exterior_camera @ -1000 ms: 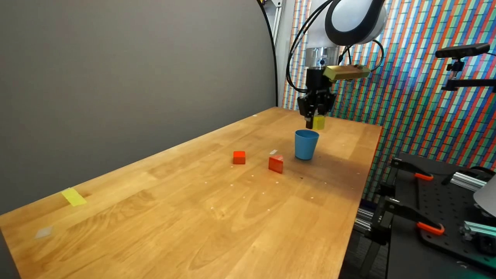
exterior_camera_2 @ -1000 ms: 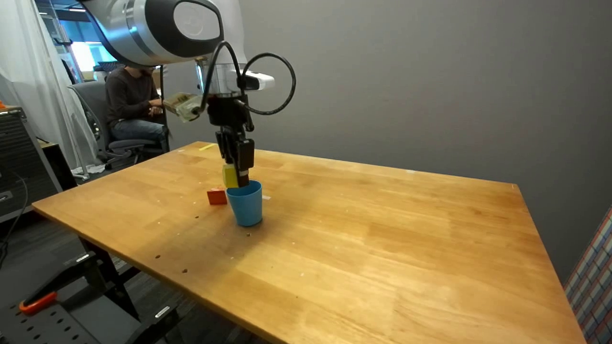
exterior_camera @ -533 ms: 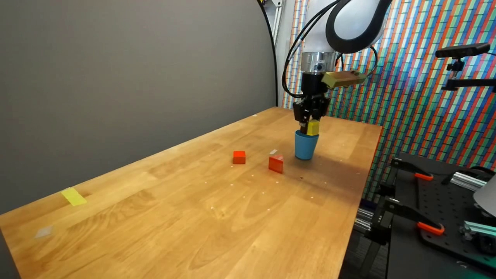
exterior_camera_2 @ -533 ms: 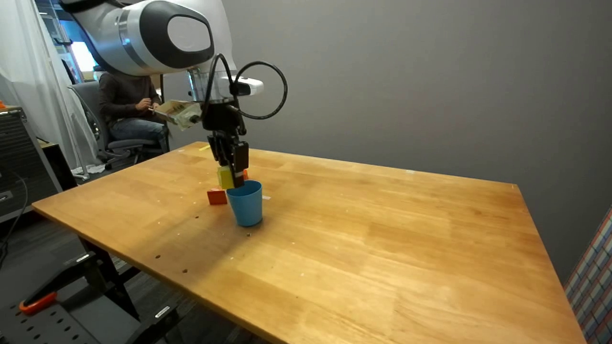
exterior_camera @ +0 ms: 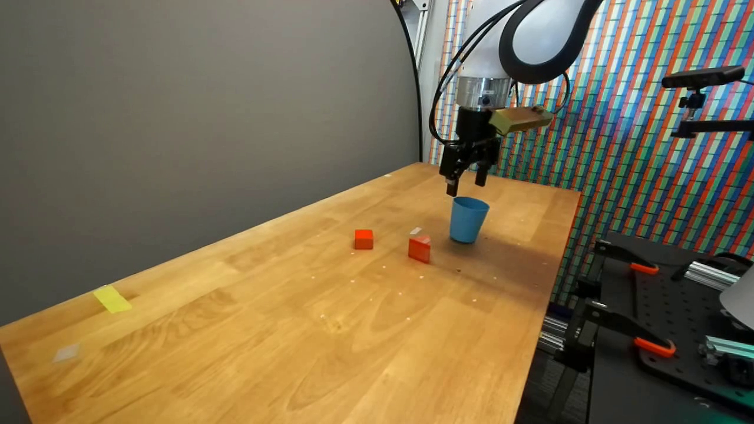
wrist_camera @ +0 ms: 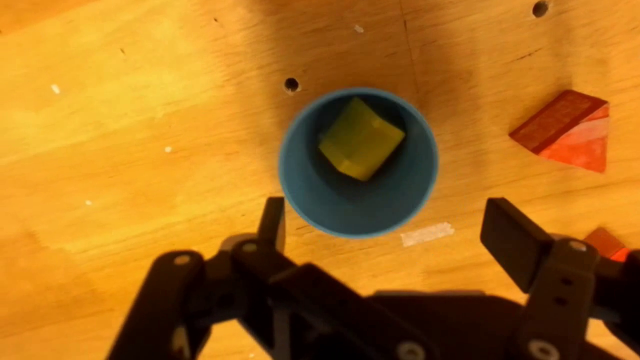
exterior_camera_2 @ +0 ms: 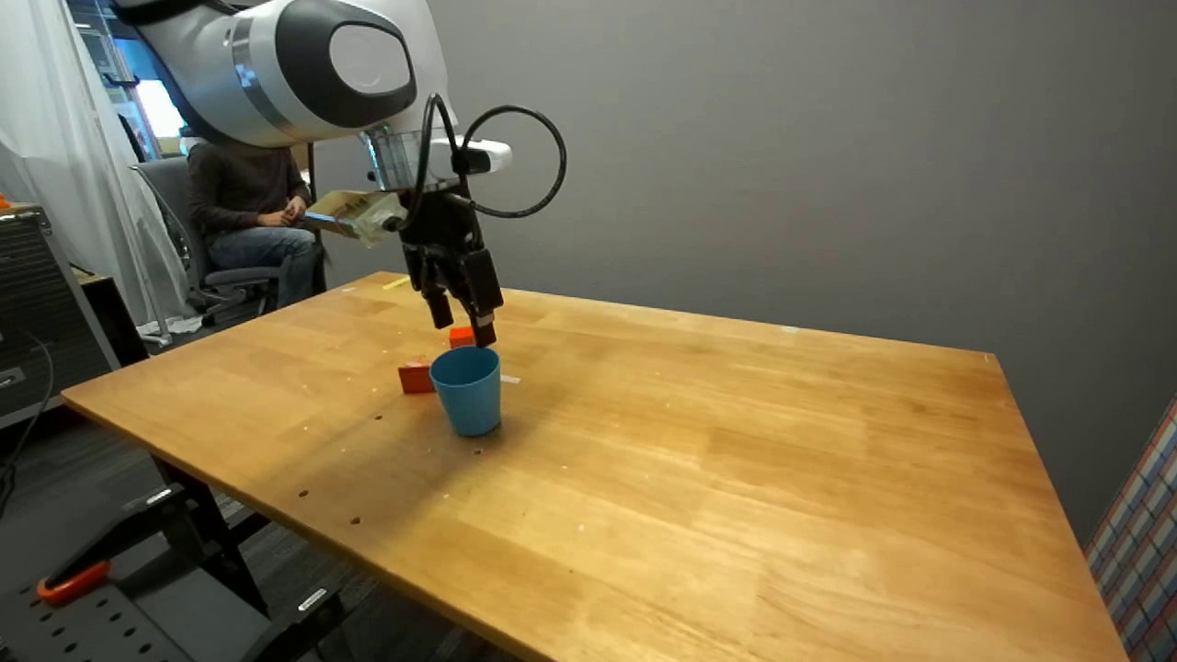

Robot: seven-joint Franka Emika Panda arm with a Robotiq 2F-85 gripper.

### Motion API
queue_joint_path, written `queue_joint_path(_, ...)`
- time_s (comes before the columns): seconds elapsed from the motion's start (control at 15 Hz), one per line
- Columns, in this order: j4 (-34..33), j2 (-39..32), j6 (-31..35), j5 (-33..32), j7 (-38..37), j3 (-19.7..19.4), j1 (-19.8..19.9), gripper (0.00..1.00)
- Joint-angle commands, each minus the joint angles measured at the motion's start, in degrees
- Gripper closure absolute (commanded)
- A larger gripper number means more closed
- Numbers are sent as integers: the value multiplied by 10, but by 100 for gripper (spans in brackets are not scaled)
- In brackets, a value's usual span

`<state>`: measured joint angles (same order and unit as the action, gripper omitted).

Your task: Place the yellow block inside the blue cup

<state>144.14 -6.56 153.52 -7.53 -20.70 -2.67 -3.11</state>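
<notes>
The yellow block (wrist_camera: 362, 140) lies within the blue cup (wrist_camera: 350, 217), down in the shade of its walls, as the wrist view shows. In both exterior views the cup (exterior_camera: 466, 222) stands upright on the table and hides the block. My gripper (wrist_camera: 384, 215) is open, its two fingers spread wide with nothing held between them. In an exterior view the gripper (exterior_camera: 466, 187) hangs just above the cup's rim. It leans a little in an exterior view, where its fingertips (exterior_camera_2: 485, 338) sit over the far side of the cup (exterior_camera_2: 473, 400).
Near the cup lies a red block (exterior_camera: 419, 249), and a smaller orange-red block (exterior_camera: 363, 239) is farther off. Flat yellow tape (exterior_camera: 112, 299) is stuck at the table's far end. A white tape strip (wrist_camera: 427, 234) lies beside the cup.
The gripper came down to the cup with the yellow block, then opened and let it go. The block is now inside the cup. The gripper has tilted, and the cup has shifted slightly.
</notes>
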Motion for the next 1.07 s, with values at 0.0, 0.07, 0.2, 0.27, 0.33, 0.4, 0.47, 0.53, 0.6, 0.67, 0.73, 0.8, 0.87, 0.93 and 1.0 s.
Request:
queue_joint_path(0.0, 19, 53, -17, 1, 40, 4, 6, 0)
queue_joint_path(0.07, 22, 65, -25, 6, 54, 7, 7, 0)
queue_joint_path(0.2, 30, 96, -50, 4, 80, 11, 8, 1)
queue_joint_path(0.27, 32, 112, -66, 2, 96, 13, 8, 0)
queue_joint_path(0.33, 35, 130, -84, -6, 108, 15, 9, 0)
queue_joint_path(0.4, 38, 147, -101, -13, 118, 17, 9, 0)
queue_joint_path(0.47, 39, 164, -117, -20, 126, 20, 10, 0)
queue_joint_path(0.53, 41, 181, -134, -27, 134, 23, 11, 0)
queue_joint_path(0.6, 42, 197, -151, -30, 135, 26, 12, 0)
queue_joint_path(0.67, 43, 213, -166, -34, 140, 29, 12, 0)
queue_joint_path(0.73, 40, 226, -188, -31, 141, 32, 11, 0)
queue_joint_path(0.8, 24, 177, -158, -20, 129, 32, 13, 0)
queue_joint_path(0.87, 26, 192, -173, -20, 132, 34, 12, 0)
queue_joint_path(0.93, 28, 202, -180, -20, 133, 35, 12, 0)
queue_joint_path(1.0, 30, 208, -182, -20, 134, 36, 12, 0)
